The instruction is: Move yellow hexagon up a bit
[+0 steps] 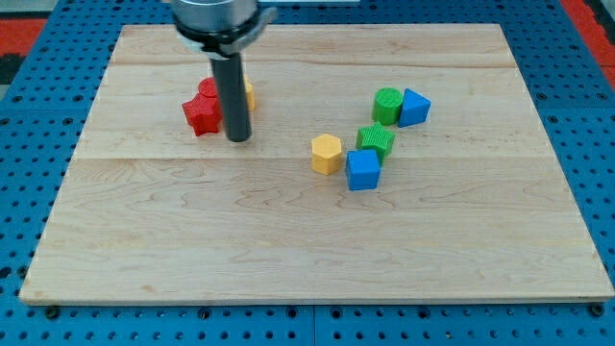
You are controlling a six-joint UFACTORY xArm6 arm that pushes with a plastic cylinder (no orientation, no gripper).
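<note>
The yellow hexagon (327, 153) lies near the middle of the wooden board (288, 240), just left of a blue block (363, 169) and a green star-like block (376, 140). My tip (238, 138) rests on the board well to the left of the yellow hexagon, apart from it. The rod stands right beside a red star-shaped block (201, 114) and in front of a second red block (209, 88) and a yellow block (249, 93), both partly hidden by the rod.
A green cylinder-like block (387, 104) and a blue block (415, 107) sit touching at the view's upper right. The board lies on a blue perforated table (29, 144).
</note>
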